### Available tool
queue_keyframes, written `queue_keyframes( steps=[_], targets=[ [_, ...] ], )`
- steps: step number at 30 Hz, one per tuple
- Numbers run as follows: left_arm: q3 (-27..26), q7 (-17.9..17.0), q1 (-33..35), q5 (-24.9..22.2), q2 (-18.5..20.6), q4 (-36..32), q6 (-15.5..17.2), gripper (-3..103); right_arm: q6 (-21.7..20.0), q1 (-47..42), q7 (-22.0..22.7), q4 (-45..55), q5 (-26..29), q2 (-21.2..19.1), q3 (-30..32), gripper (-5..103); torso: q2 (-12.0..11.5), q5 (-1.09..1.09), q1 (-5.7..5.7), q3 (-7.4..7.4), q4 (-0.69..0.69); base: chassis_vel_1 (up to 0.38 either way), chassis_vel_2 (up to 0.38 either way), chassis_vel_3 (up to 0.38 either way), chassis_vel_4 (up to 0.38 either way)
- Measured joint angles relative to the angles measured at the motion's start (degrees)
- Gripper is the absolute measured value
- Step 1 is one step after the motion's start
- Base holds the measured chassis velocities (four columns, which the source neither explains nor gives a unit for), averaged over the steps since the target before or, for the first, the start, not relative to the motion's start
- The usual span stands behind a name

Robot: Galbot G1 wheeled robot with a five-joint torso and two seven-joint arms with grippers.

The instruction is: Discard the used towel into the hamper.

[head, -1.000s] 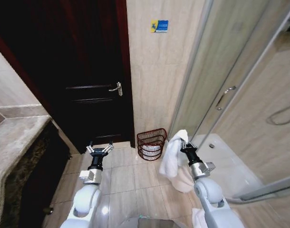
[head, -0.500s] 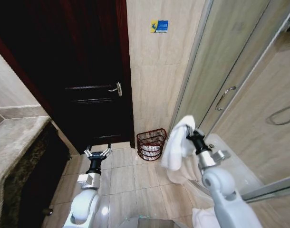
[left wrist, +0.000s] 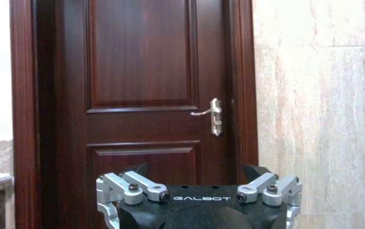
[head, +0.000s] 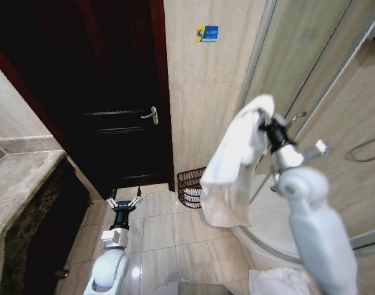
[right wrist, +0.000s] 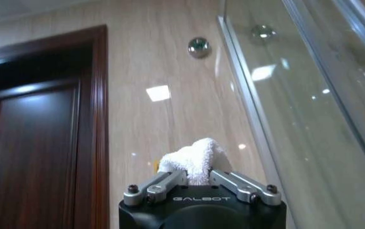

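My right gripper [head: 265,123] is raised high in front of the shower door and is shut on the top of a white towel [head: 232,169], which hangs down in long folds. A tuft of the towel [right wrist: 195,160] sticks up between the shut fingers of the right gripper [right wrist: 198,177] in the right wrist view. The hamper [head: 189,182], a dark red-brown wire basket with white cloth inside, stands on the floor by the wall, partly hidden behind the hanging towel. My left gripper [head: 125,201] stays at about door-handle height, open, facing the door.
A dark wooden door [head: 114,92] with a metal handle [left wrist: 213,114] fills the left wall. A glass shower enclosure [head: 310,104] stands at the right. A stone counter [head: 18,184] runs along the left. Another white cloth [head: 270,283] lies on the floor by my base.
My right arm has lifted the towel from about hamper height to well above it, so it now hangs in front of the hamper. The left arm has barely moved.
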Motion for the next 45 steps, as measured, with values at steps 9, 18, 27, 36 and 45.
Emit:
queue_keyframes(
  steps=[9, 18, 27, 36, 45],
  targets=[
    [-5.0, -0.1, 1.2, -1.8, -1.4, -2.3, 0.8, 100, -0.4, 26.7, 0.4, -17.3, 5.5, -0.9, -11.7, 3, 0.0, 0.01, 0.0, -0.01, 0.0, 0.0, 0.0, 0.0, 0.0],
    [-9.7, 0.0, 3.2, -4.1, -1.2, -4.1, 1.4, 100, 1.1, 47.7, 0.1, -37.5, 0.7, 7.0, -20.9, 3, 0.0, 0.0, -0.01, -0.01, 0.04, 0.0, 0.0, 0.0, 0.0],
    [-9.8, 0.0, 3.0, -4.2, -1.0, -3.3, 1.4, 100, 4.3, 58.0, -4.4, -52.8, -9.3, 12.8, -24.6, 3, 0.0, 0.01, -0.01, -0.01, -0.01, 0.0, 0.0, 0.0, 0.0],
    [-10.0, 0.0, 2.7, -4.6, -1.2, -3.2, 1.4, 100, 7.7, 66.3, -7.5, -68.0, -14.9, 20.4, -24.8, 3, 0.0, 0.0, 0.0, 0.0, 0.01, 0.0, 0.0, 0.0, 0.0],
    [-9.9, 0.1, 1.6, -4.9, -1.5, -2.7, 1.0, 100, 8.0, 76.4, -9.3, -78.7, -15.9, 26.1, -22.8, 3, 0.0, 0.0, -0.02, -0.02, 0.0, 0.0, 0.0, 0.0, 0.0]
  ],
)
